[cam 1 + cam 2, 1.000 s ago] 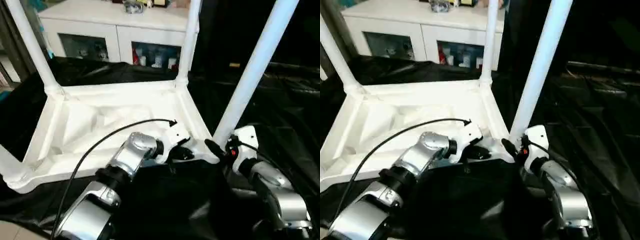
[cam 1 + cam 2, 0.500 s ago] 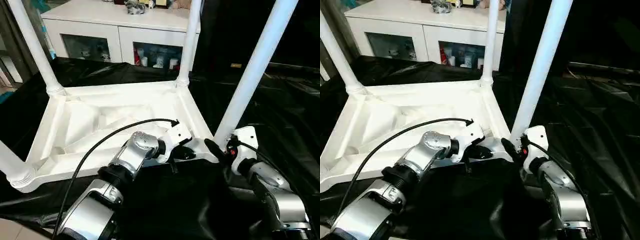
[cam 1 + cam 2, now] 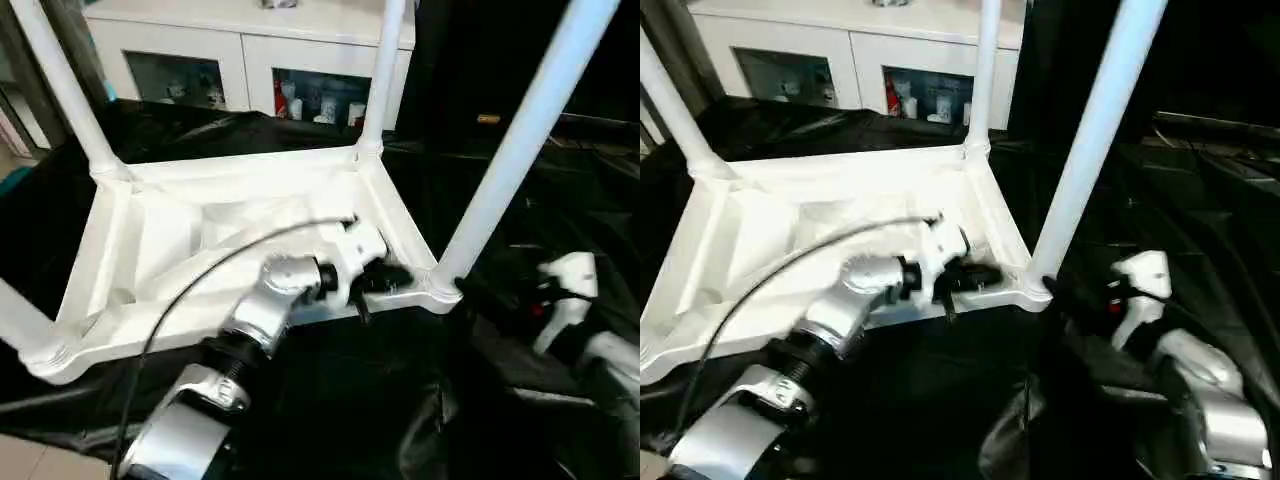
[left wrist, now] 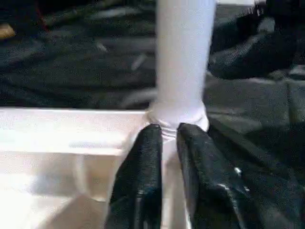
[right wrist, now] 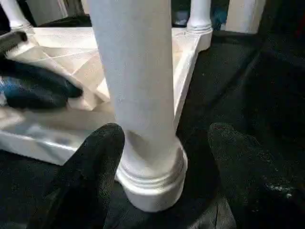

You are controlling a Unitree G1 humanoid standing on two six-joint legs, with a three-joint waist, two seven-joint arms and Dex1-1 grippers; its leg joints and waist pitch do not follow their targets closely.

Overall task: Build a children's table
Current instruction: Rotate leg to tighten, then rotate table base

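The white children's table (image 3: 240, 205) lies upside down on black cloth, ribbed underside up, with all its legs standing in the corner sockets. My left gripper (image 3: 388, 279) is at the near rim beside the near right socket (image 3: 438, 291). In the left wrist view its fingers (image 4: 143, 181) are above the white rim just before that leg (image 4: 183, 57). My right gripper (image 5: 164, 143) is open, its fingers (image 5: 95, 167) spread to either side of the same leg's base (image 5: 152, 181) and a little back from it.
A white cabinet with glass doors (image 3: 250, 50) stands behind the black-draped table (image 3: 330, 400). A black cable (image 3: 200, 285) arcs over my left forearm. The other legs (image 3: 65, 90) (image 3: 380, 75) rise at the other corners, and crumpled black cloth lies right of the leg.
My right gripper has drawn back to the right, away from the near right leg's base. My left gripper has lifted up off the rim. The camera has tilted slightly.
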